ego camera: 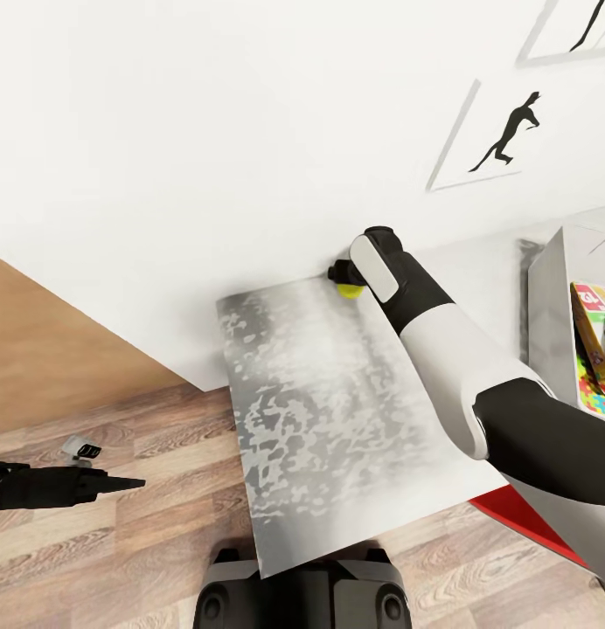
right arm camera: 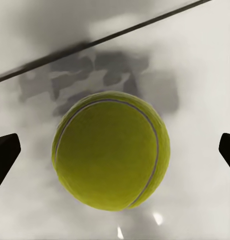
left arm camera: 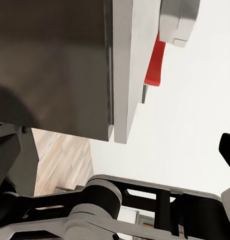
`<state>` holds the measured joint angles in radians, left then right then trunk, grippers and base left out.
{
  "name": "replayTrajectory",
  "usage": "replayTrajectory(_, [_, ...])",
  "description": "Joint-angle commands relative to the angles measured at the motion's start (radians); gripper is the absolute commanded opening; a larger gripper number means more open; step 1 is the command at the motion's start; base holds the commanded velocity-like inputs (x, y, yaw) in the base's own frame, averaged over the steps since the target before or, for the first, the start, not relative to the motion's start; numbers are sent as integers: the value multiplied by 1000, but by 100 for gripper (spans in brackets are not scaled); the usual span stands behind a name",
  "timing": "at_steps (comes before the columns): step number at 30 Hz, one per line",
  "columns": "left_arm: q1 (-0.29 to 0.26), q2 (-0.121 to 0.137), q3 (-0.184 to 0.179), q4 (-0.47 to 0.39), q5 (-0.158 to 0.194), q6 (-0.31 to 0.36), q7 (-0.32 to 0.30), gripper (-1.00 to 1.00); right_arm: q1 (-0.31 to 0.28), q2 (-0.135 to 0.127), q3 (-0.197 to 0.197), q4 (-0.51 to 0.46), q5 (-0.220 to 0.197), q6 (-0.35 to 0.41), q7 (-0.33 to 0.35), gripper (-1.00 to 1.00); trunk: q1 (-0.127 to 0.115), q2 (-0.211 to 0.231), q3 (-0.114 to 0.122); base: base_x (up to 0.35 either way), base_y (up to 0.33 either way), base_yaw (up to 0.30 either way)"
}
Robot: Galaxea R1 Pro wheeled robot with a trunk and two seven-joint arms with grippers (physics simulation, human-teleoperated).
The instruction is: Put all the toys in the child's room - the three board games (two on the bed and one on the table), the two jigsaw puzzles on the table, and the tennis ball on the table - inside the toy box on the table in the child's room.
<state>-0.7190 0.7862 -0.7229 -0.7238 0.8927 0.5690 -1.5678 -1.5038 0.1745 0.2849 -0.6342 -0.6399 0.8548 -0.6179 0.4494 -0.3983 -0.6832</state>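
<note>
The small yellow-green tennis ball (ego camera: pixel 348 290) lies at the far edge of the mottled grey-white table (ego camera: pixel 329 411), by the white wall. The right gripper (right arm camera: pixel 115 150) straddles it, fingers spread wide. The left gripper (ego camera: pixel 128 482) hangs low at left, state unclear.

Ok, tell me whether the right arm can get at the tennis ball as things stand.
Probably yes. The right gripper is open with the tennis ball between its fingertips, and nothing sits between them on the table by the wall.

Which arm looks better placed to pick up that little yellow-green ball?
The right. Its gripper sits open around the tennis ball at the table's far edge, while the left gripper hangs low over the floor, away from it.
</note>
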Motion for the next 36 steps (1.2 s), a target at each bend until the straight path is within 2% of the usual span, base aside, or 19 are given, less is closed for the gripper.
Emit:
replayTrajectory(1, [-2,1,-7,0,6,11,-3,100,-1,0,2,2,-9,1,-9,100,1,-2,-1,0,0,0])
replayTrajectory(36, [-2,-1,-7,0,5,9,-3,100,-1,0,1,40,-6,-8,-8,100,1,-2,-1,0,0,0])
